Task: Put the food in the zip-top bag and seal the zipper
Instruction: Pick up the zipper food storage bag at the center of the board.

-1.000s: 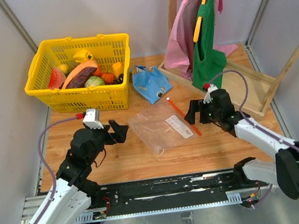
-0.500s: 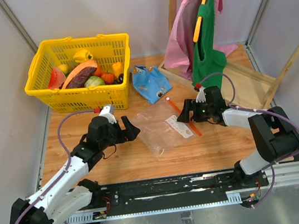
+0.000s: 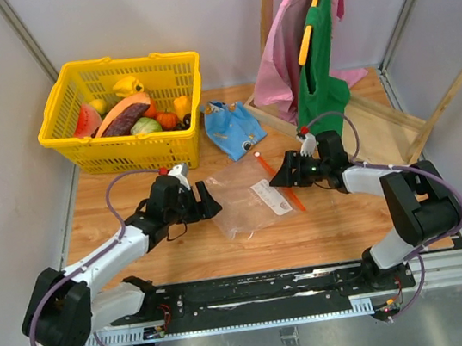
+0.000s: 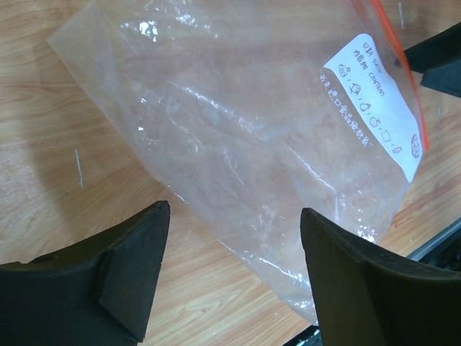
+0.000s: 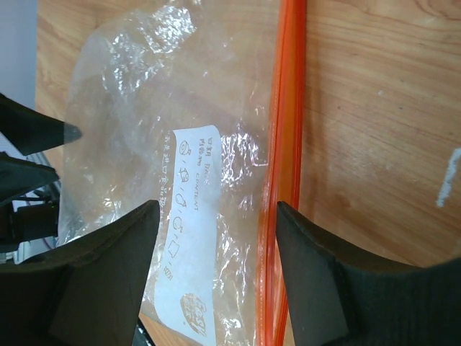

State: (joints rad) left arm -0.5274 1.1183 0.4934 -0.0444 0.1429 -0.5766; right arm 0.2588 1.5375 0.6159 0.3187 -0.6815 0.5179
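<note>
Zip-top bag of clear, crinkled plastic lies flat on the wooden table with nothing inside it. I'd say the job has hardly begun: the small toy fruits sit in the yellow plastic mesh basket, behind the bag and to its left, so filling and sealing are all to come. The left gripper stands at the bag's left edge and the right gripper over its right edge, both with jaws apart and holding nothing. Only the overhead view shows the basket. The right wrist view shows the thin red-orange zipper strip close up (pressed shut or parted, I can't tell), and the left wrist view shows the white printed label.
</note>
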